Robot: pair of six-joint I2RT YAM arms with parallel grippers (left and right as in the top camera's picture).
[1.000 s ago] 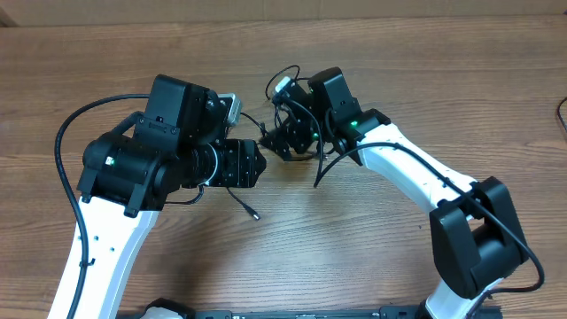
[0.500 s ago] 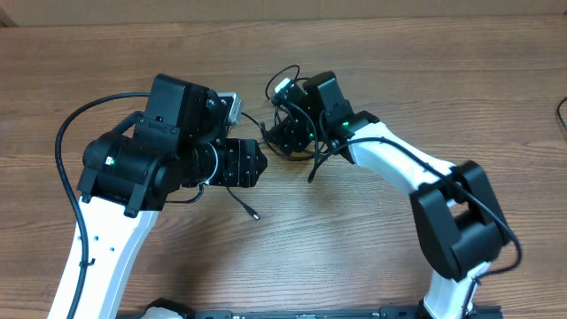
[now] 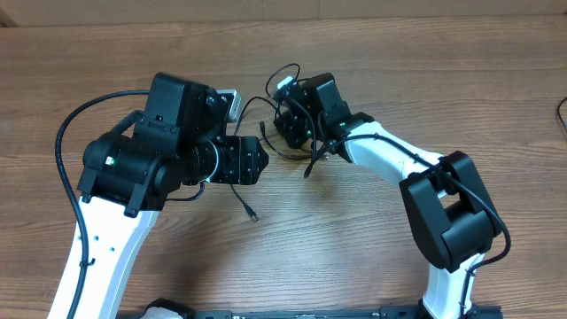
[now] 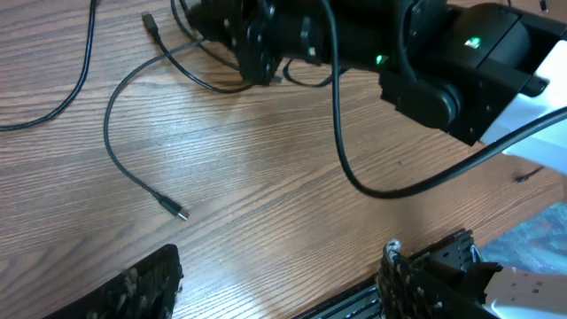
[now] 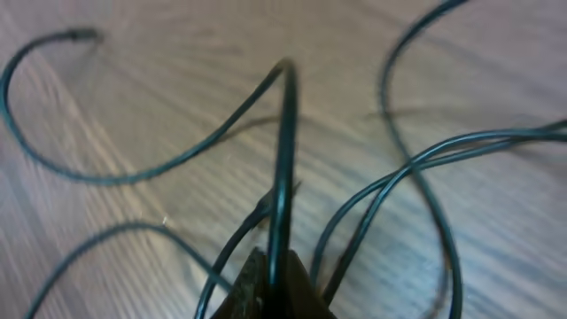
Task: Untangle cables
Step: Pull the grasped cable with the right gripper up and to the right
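At upper centre of a wooden tabletop [image 3: 461,80], the right hand [image 5: 275,285] pinches shut on thin black cables [image 4: 120,133], while the left hand [image 4: 279,266] gapes wide and empty, and the bulky left arm [image 3: 142,164] hides part of one cable.

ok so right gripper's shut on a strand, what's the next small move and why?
Probably raise the right gripper slightly and draw its pinched cable away from the other loops: its jaws are shut on one strand, and more strands cross close by. The left gripper is open, holding nothing.
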